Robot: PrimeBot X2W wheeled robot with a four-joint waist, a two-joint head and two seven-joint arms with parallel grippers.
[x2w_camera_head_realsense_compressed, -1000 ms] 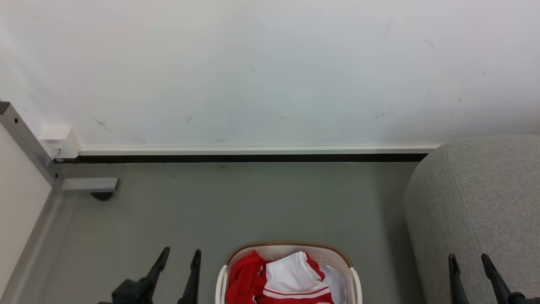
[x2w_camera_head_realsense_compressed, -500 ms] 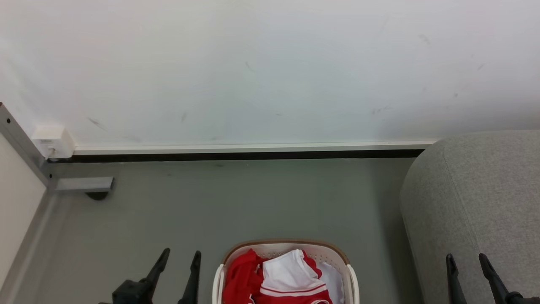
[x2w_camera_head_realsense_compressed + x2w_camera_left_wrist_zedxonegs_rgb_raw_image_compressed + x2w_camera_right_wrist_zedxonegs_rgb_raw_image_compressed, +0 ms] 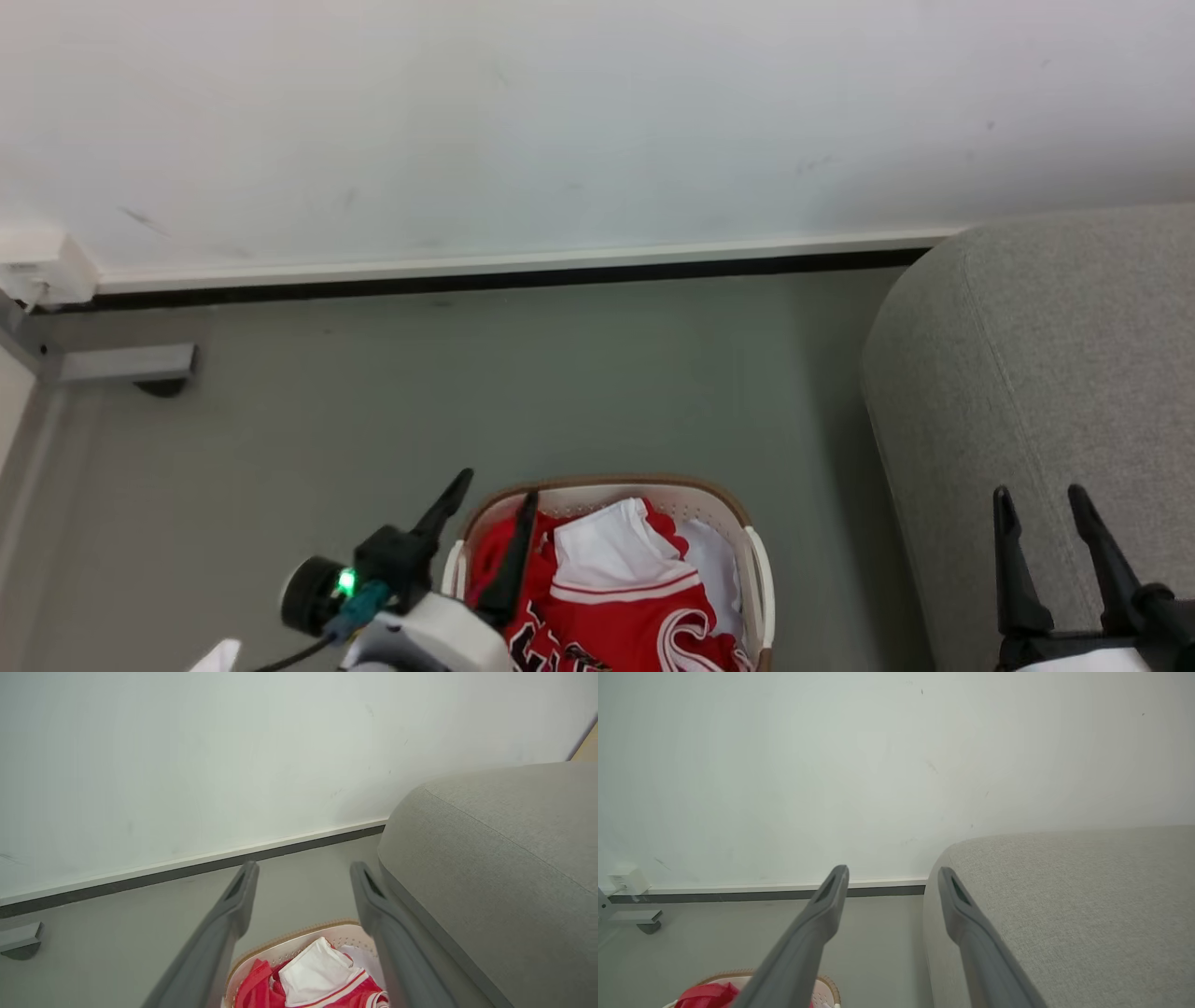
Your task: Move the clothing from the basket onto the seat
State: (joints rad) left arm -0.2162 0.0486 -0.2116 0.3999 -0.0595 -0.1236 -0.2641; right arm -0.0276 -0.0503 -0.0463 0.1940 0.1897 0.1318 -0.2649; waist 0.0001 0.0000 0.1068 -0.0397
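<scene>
Beside one seat [image 3: 1074, 373], one basket [image 3: 607, 483] holds one clothing [image 3: 616, 625] heap; left tool [image 3: 303, 868] and right tool [image 3: 1039, 492] both gape apart, empty.

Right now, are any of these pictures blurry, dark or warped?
Head view: soft even light, sharp, a faint shadow on the floor beside the seat. Left wrist view: the left gripper has blurred near fingers, the skirting slants. Right wrist view: the seat's weave is crisp; no glare.

Head camera looks down; both wrist cameras face the wall [image 3: 187, 765], sharing basket [image 3: 290, 950] and seat [image 3: 490, 858].
</scene>
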